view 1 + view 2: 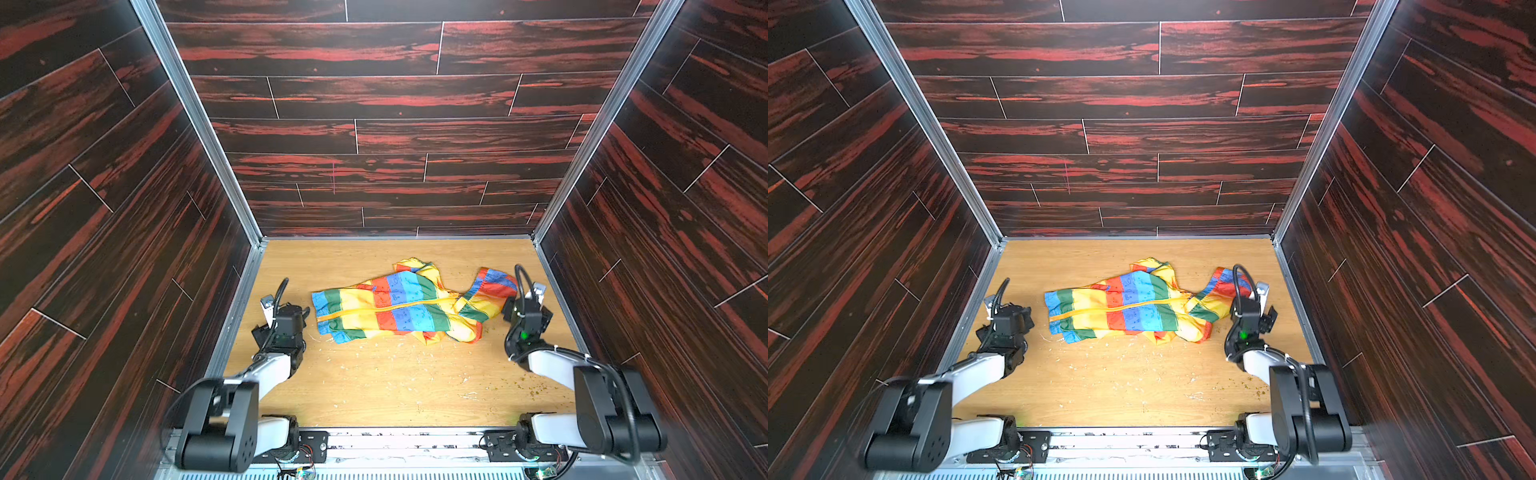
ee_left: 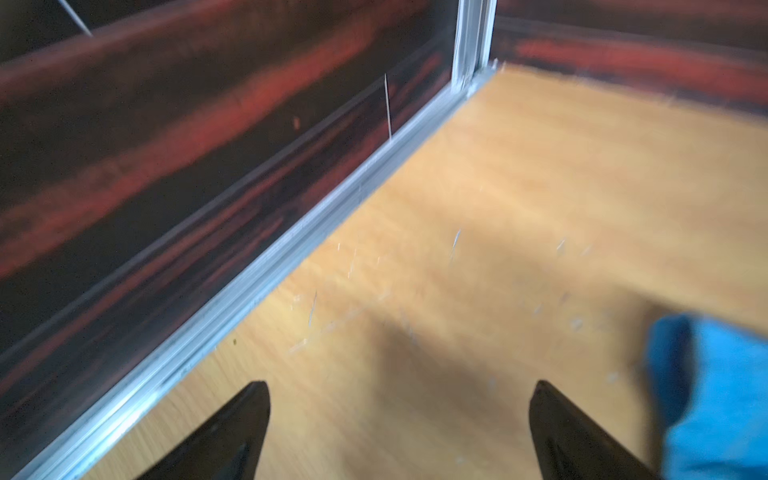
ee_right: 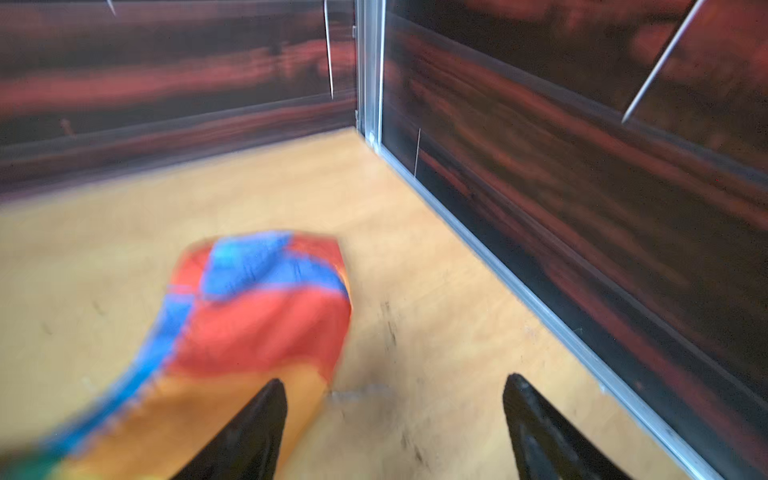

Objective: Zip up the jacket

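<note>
Top views showed the whole jacket point(image 1: 399, 305) lying rumpled on the desk point(image 1: 395, 386) between the two arms. Its yellow zipper point(image 1: 374, 309) ran crosswise through the coloured stripes. Both top views gave this, while neither wrist view caught the zipper.

Left wrist view took in only a blurred blue corner of the jacket at the frame edge. It made plain what the top views could not: the left gripper point(image 2: 399, 386) stood with its fingers wide apart over bare desk, with nothing between them and clear of the cloth.

Right wrist view showed a red-and-blue end of the jacket, also blurred. The right gripper point(image 3: 395, 380) had its fingers apart and empty. One finger point(image 3: 257, 424) overlapped orange fabric in the picture, though whether it touched the cloth I could not tell.
</note>
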